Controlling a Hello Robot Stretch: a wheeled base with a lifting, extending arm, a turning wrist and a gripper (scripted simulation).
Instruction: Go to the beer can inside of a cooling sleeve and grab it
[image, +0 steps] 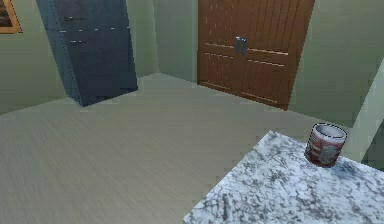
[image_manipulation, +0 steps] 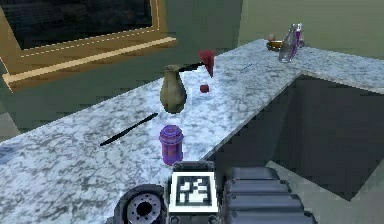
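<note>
Over on the marble counter (image_manipulation: 60, 150), a purple lidded jar stands upright, between an olive vase (image_manipulation: 174, 90) and the gripper (image_manipulation: 143, 208) low at the edge. Can't tell whether the gripper grasps anything.

Claw (image_manipulation: 141, 208) tip beyond bottom edge; tiny far-counter objects (image_manipulation: 274, 44) indistinct.

Marker: white square plate (image_manipulation: 193, 192) with a chunky black pattern on it, thin dark frame around it
Arm: dark grey boxy segments (image_manipulation: 262, 196), stepped and kinda ribbed, matte look
Round bit: dark disc (image_manipulation: 143, 208) with a lighter grey ring, left of the marker
</note>
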